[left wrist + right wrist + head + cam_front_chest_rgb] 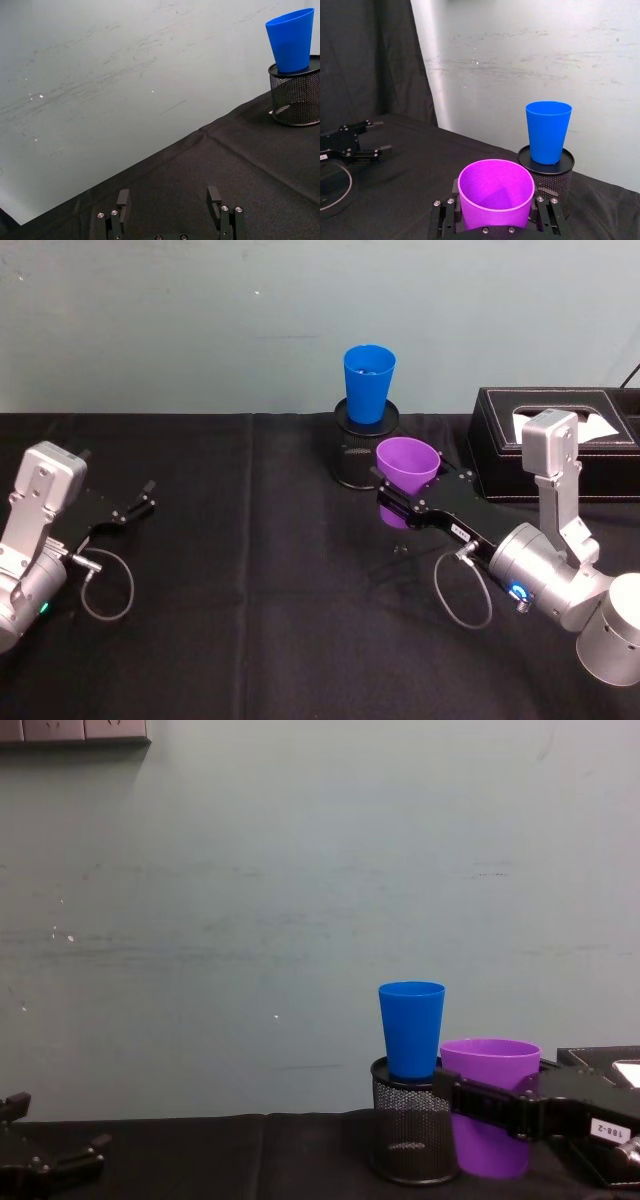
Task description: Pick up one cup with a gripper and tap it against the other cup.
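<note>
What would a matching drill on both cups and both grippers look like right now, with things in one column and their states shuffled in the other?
Things:
1. purple cup
2. blue cup
3. left gripper
4. right gripper

States:
A. standing upright on top of the black mesh holder
B. open and holding nothing, over the table on the robot's left side
C. clamped between two black fingers, just beside the black mesh holder
D. shut on a cup

Pairs: 1-C, 2-A, 3-B, 4-D
</note>
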